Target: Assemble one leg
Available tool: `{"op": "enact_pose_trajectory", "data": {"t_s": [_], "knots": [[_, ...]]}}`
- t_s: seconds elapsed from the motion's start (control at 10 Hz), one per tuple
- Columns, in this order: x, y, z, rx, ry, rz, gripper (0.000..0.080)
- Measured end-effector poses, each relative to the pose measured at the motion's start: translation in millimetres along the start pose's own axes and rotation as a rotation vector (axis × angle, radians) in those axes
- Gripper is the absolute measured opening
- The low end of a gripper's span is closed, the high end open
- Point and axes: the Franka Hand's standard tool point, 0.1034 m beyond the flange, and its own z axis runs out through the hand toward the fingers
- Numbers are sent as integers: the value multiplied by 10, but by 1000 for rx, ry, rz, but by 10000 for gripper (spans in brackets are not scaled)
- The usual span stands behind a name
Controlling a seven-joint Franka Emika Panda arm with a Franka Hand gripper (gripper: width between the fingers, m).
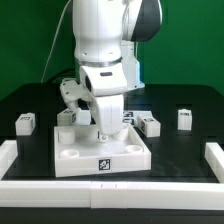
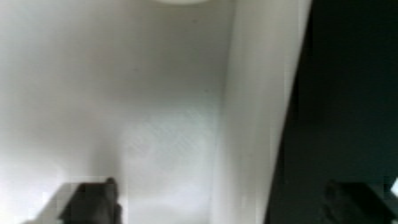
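Observation:
The white square tabletop [image 1: 100,153] lies in the middle of the black table. My gripper [image 1: 103,130] hangs low over its far part, just above the surface. In the wrist view the gripper [image 2: 224,205] is open: two dark fingertips [image 2: 86,203] stand wide apart with only blurred white tabletop surface [image 2: 160,120] and the dark table between them. Small white tagged legs lie around: one at the exterior view's left [image 1: 26,122], one by the tabletop's far left corner [image 1: 65,118], and two at the right [image 1: 150,125] [image 1: 185,119]. None is held.
A low white rail [image 1: 110,187] runs along the front, with ends rising at the left [image 1: 8,150] and right [image 1: 214,152]. A tagged white piece [image 1: 130,116] shows behind the arm. A green wall stands at the back.

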Motion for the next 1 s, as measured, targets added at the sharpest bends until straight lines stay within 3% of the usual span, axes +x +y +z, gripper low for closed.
{"op": "enact_pose_trajectory", "data": {"t_s": [0.2, 0.3, 1.0], "knots": [[-2, -1, 0, 0, 0, 1, 192], [-12, 2, -4, -2, -1, 3, 75], [-19, 13, -11, -7, -2, 3, 72]]}}
